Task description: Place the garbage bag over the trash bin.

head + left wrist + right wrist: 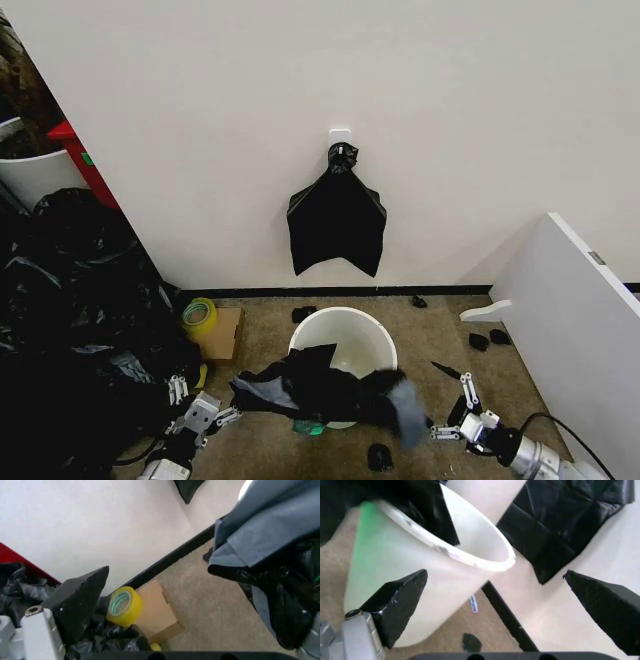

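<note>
Right gripper spread beside garbage bag, trash bin.

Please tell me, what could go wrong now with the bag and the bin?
1. The thin glossy black garbage bag lies draped across only the near rim of the round cream-white plastic trash bin; it may slide off.
2. The right gripper, jaws open, holds nothing beside the bag.
3. The left gripper sits close to the heap of black sacks and could snag them.

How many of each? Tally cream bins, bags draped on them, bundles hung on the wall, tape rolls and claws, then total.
Trash bin: 1
Garbage bag on its rim: 1
Black bundle on the wall: 1
Yellow tape roll: 1
Claws, left claw and right claw: 2
Total: 6
</note>
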Tool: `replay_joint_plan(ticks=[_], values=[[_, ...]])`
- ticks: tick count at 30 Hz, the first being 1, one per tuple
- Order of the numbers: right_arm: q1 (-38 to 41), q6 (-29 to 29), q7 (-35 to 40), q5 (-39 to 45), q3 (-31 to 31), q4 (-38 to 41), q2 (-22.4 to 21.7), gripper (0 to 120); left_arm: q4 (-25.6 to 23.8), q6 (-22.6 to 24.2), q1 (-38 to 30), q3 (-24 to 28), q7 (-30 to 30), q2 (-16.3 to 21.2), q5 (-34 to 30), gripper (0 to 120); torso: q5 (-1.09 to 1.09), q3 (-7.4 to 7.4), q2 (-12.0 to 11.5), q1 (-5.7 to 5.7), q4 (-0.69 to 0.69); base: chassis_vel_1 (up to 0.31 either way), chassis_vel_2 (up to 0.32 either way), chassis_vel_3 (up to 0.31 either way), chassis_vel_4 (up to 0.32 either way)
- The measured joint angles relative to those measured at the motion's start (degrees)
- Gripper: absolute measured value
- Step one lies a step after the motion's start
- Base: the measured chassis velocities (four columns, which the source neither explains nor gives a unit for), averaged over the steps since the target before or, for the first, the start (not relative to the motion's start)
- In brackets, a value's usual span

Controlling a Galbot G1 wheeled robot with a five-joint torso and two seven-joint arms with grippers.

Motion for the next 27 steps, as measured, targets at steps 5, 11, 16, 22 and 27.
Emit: replay_joint_plan(ticks=[5, 11, 16, 22, 27], values=[[0.29, -0.1, 1.3, 0.05, 0.16, -0.49, 0.44, 100, 0.72, -3.51, 0.0, 0.66, 1.79, -0.93, 0.24, 100, 0.03, 0.0, 0.0, 0.0, 0.0, 0.0, 0.0, 0.0, 0.0], [0.25, -0.73, 3.37, 1.14, -0.02, 2.03, 0.73, 100, 4.45, -8.34, -3.36, 5.17, 4.22, -4.72, 2.09, 100, 0.0, 0.0, 0.0, 0.0, 0.01, 0.0, 0.0, 0.0, 0.0], [-0.27, -1.9, 5.97, 3.74, -1.18, 6.66, 0.87, 100, 7.66, -8.97, -8.17, 7.32, 3.69, -8.5, -0.27, 100, 0.0, 0.0, 0.0, 0.0, -0.01, 0.0, 0.0, 0.0, 0.0], [0.0, -4.54, 9.24, 7.03, -2.29, 12.58, 1.65, 100, 8.74, -9.48, -9.92, 8.65, 4.49, -10.51, -1.49, 100, 0.0, 0.0, 0.0, 0.0, 0.0, 0.0, 0.0, 0.0, 0.0], [0.71, -7.5, 11.29, 9.78, -3.1, 18.75, 3.19, 100, 10.78, -10.12, -10.68, 10.31, 4.85, -11.22, 0.12, 100, 0.0, 0.0, 0.0, 0.0, 0.01, 0.0, 0.0, 0.0, 0.0]])
